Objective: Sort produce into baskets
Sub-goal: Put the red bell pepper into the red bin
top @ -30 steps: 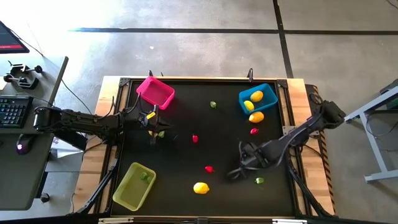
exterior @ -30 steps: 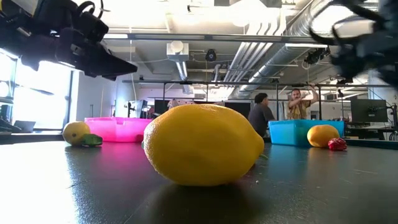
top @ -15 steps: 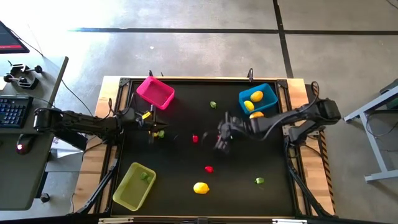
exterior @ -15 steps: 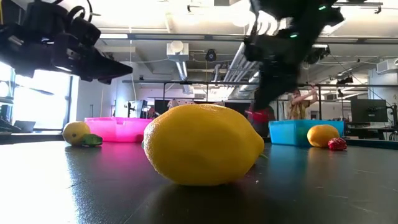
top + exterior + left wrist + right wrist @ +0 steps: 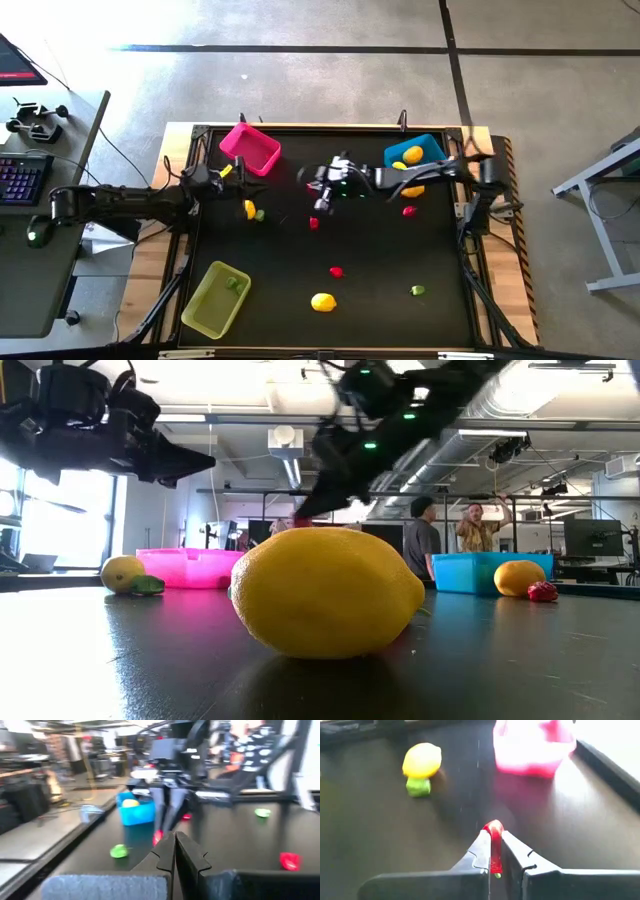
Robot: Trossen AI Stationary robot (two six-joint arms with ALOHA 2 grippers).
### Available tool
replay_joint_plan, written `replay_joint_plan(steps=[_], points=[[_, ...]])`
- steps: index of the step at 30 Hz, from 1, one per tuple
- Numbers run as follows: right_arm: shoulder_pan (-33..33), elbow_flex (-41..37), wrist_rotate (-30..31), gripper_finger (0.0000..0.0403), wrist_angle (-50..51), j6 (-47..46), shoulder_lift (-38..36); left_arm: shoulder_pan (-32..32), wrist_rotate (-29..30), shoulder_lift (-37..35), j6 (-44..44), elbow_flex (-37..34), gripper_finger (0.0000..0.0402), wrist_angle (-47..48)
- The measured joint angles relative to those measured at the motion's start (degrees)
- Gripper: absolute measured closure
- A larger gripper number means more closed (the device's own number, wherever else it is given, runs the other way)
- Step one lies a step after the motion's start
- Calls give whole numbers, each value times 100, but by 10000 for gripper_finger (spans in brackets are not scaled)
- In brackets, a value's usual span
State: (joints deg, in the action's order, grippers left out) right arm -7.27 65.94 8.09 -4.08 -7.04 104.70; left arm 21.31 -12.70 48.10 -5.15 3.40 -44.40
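Observation:
My right gripper (image 5: 320,198) reaches across the table's middle toward the pink basket (image 5: 250,148) and is shut on a small red piece (image 5: 494,831). My left gripper (image 5: 215,176) hovers near the pink basket's near side, shut and empty (image 5: 175,845). A yellow lemon (image 5: 249,208) and a green piece (image 5: 259,214) lie together on the table just nearer than my left gripper. Another red piece (image 5: 314,222) lies on the table just nearer than my right gripper. The blue basket (image 5: 428,150) holds two lemons. The yellow-green basket (image 5: 214,298) holds a green piece. My right gripper pinches the red piece between its two fingers, near their free ends. The piece's rounded red end (image 5: 493,826) sticks out past the fingertips, and a green bit (image 5: 496,875) shows farther back in the gap. The piece is lifted clear of the table.
Loose on the table: a lemon (image 5: 323,301) and a red piece (image 5: 336,271) near the front, a green piece (image 5: 417,290) front right, a green piece (image 5: 343,168) at the back, a lemon (image 5: 412,187) and a red piece (image 5: 408,210) beside the blue basket.
My right gripper has swept from the table's front right toward the far left, ending near the pink basket, staying shut on the red piece. My left gripper has drawn back toward the table's left edge, uncovering the lemon and green piece.

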Motion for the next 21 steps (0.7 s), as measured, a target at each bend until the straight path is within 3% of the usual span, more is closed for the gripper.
replay_joint_plan(steps=[3,10,15,21], points=[[-26,834,55,394,3,273,553,140,431,-18,-3,0,401,18],[-210,2551,84,394,125,494,1593,271,796,-22,-83,0,402,-91],[-326,3289,253,394,-99,828,2254,261,822,-33,-94,0,402,250],[-486,3761,777,394,-396,858,2927,265,1367,-176,90,0,402,729]])
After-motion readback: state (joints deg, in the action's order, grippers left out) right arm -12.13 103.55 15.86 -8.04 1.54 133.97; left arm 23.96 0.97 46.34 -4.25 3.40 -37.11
